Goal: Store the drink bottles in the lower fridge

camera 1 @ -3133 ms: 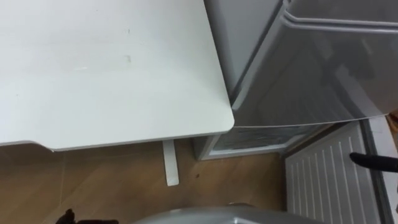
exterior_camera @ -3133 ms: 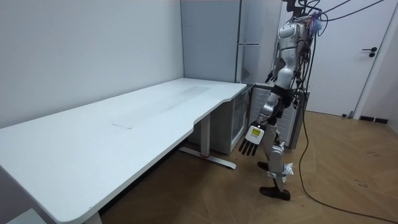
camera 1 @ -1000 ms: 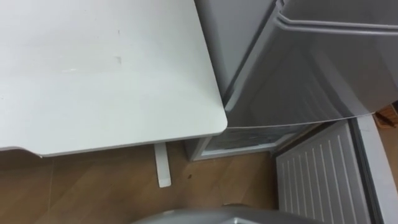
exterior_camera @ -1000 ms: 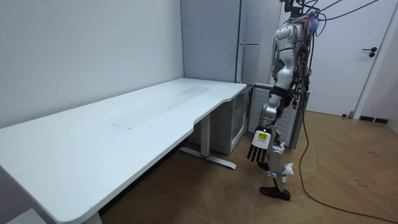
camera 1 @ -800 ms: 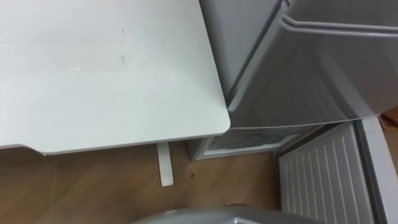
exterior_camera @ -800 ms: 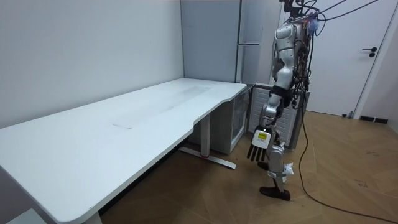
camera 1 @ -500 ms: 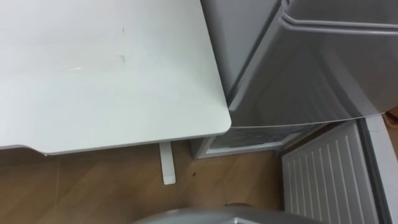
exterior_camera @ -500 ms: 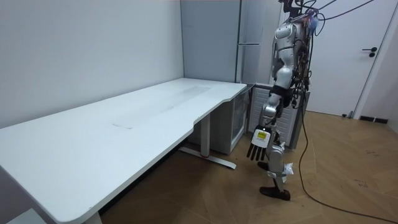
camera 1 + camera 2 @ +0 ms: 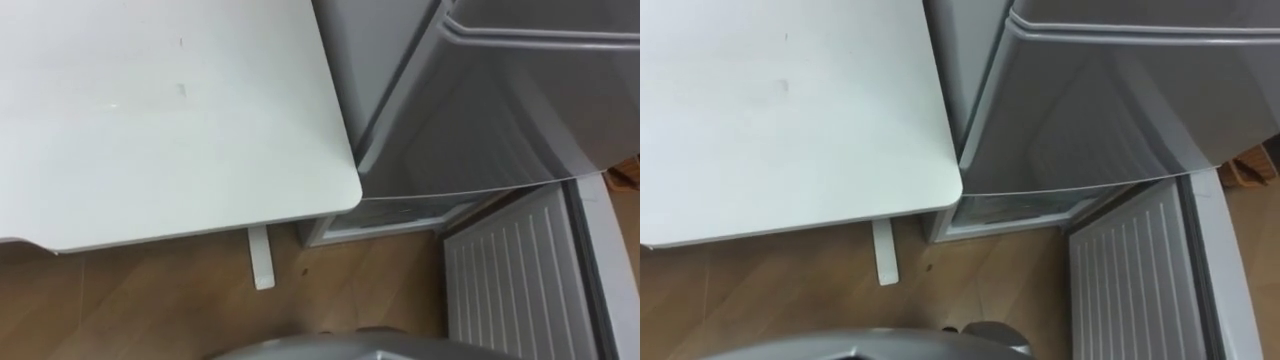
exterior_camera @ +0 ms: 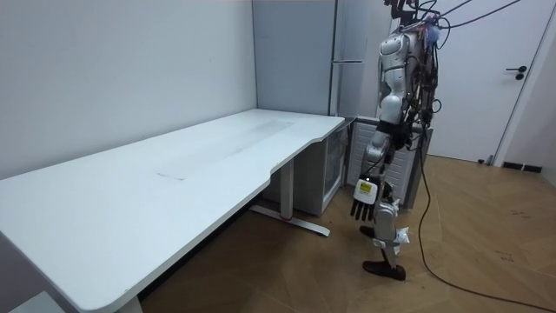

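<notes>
**Lower door open, nothing in the hand**

The lower fridge door (image 9: pixel 505 290) is seen swung wide, its ribbed white inner face turned up at the lower right of the eye views, so the opening step may be judged done. Of the lower compartment (image 9: pixel 392 212) a narrow strip is seen beneath the grey front of the fridge (image 9: pixel 500 110). Whether drinks have been set inside cannot be told, nor where the drinks are.

In the room view the robot is seen standing upright by the bench's far corner, close to the fridge. The left hand (image 10: pixel 363 196) is hung at the thigh, fingers loosely straight and pointing down, with nothing held. It is judged that either drinks are yet to be fetched, or the loading is over and the door is left to be shut.

The rounded corner of the bench (image 9: pixel 170 120) lies just beside the fridge's side, so the approach to the compartment is narrowed from the left. The bench foot (image 9: pixel 260 258) rests on the wooden floor (image 9: pixel 150 300) near the opening, and the open door bounds the right. A room door (image 10: pixel 519 87) stands well apart.
</notes>
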You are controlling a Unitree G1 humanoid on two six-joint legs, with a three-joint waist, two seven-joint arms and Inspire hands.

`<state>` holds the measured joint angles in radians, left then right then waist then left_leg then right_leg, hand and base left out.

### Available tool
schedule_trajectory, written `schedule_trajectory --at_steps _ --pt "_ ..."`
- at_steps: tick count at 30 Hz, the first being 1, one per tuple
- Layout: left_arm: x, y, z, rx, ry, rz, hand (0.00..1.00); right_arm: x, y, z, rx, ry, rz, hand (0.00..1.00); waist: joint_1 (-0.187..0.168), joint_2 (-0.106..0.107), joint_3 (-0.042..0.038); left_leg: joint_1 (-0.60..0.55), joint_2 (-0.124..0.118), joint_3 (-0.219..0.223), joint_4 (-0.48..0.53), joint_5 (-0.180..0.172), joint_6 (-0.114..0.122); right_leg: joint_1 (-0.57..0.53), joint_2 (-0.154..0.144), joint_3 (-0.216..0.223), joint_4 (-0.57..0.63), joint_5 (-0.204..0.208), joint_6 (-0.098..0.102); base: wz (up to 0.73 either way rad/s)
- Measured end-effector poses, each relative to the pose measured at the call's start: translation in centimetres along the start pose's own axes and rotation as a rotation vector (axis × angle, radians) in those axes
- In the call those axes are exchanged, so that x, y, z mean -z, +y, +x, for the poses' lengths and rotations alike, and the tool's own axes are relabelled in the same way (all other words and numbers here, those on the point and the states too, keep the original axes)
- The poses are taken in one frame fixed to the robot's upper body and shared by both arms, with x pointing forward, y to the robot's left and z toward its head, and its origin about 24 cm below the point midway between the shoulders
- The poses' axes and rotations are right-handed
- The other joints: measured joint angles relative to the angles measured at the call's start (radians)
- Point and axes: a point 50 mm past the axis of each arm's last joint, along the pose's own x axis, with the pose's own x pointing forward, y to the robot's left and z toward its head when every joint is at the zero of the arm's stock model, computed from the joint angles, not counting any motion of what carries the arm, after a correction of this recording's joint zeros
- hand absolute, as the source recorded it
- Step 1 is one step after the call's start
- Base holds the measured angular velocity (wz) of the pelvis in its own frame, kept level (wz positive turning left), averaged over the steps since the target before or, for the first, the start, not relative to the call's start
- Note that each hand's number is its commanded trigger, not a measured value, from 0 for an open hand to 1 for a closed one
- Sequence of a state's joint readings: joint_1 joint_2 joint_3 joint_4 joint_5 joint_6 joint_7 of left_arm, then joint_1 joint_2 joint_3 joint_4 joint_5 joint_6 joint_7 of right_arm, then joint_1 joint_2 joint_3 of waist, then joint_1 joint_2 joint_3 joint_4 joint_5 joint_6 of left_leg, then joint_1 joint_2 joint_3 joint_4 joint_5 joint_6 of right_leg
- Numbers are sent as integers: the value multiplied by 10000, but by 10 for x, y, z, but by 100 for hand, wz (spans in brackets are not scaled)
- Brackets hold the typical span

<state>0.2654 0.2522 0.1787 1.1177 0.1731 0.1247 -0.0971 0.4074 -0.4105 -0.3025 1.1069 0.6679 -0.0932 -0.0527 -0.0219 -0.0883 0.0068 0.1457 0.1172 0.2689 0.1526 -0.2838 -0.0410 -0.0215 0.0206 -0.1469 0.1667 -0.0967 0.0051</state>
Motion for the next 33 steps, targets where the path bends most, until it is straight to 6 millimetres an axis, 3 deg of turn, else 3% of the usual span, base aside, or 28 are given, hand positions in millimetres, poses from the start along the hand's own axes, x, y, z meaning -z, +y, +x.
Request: schedule_trajectory --at_steps 8,10,12,17,20,22,23,24,25,26,28,29,31,33 --pt "-5 -9 1 410 28 1536 0 -1 15 -20 -1892 -822 -1518 0 82 22 33 -110 -12 73 59 -1 0 -195 28 72 29 187 -33 -13" --pt "-16 -12 2 481 -199 1929 0 -5 27 -27 -2602 -1167 -1467 0 217 25 125 -198 -25 65 111 -3 11 -348 66 61 29 364 -81 -30" --pt "-21 -14 2 483 -316 2439 0 -7 37 -38 -3349 -1515 -1552 0 482 29 129 -252 -33 -88 117 -43 80 -493 120 42 40 442 -174 -39" --pt "-26 -18 3 540 -391 2777 0 -12 75 -65 -6149 -2474 -361 0 652 30 144 -379 -58 -185 195 -37 67 -591 138 36 44 528 -207 -4" --pt "-30 -22 3 612 -500 2992 0 -13 119 -92 -9285 -2301 1145 0 882 121 188 -457 -72 -377 196 47 38 -593 116 -120 42 535 -226 19" --pt "-42 -33 3 840 -842 3303 0 -16 186 -127 -13419 -1779 1049 0 1048 441 255 -675 -127 -708 234 118 15 -638 56 -176 19 424 -298 47" --pt "-45 -40 3 1031 -956 3274 0 -18 200 -136 -14367 -1720 797 0 1073 627 294 -746 -223 -796 250 144 52 -702 -47 -309 70 435 -273 52" --pt "-48 -51 2 1357 -1160 3144 0 -25 224 -154 -15807 -1664 498 0 1178 773 282 -887 -310 -937 271 214 162 -762 -209 -508 109 371 -194 57" --pt "-46 -51 2 1458 -1258 3043 0 -30 224 -150 -15550 -1581 817 0 1335 923 216 -1028 -390 -1194 260 284 198 -861 -313 -693 205 241 -147 53" --pt "-42 -49 2 1448 -1202 2960 0 -31 221 -147 -15536 -1548 799 0 1376 936 209 -1035 -405 -1266 238 304 197 -864 -343 -786 243 193 -140 40" --pt "-29 -36 2 1252 -807 2486 0 -33 217 -147 -15922 -1083 539 0 1398 749 91 -1022 -398 -1355 249 386 136 -851 -381 -948 356 35 -171 19" --pt "-25 -34 2 1221 -702 2374 0 -33 216 -146 -15977 -953 490 0 1393 639 88 -1025 -389 -1345 256 397 118 -837 -387 -990 366 10 -176 11" --pt "-17 -33 1 1310 -444 2162 0 -31 216 -146 -16056 -479 350 0 1472 279 -20 -983 -344 -1334 252 401 109 -795 -334 -965 365 -10 -182 0" --pt "-16 -39 1 1539 -379 1881 0 -30 215 -144 -15972 -196 266 0 1486 231 -2 -795 -338 -1317 226 400 108 -603 -332 -970 350 -9 -181 0"
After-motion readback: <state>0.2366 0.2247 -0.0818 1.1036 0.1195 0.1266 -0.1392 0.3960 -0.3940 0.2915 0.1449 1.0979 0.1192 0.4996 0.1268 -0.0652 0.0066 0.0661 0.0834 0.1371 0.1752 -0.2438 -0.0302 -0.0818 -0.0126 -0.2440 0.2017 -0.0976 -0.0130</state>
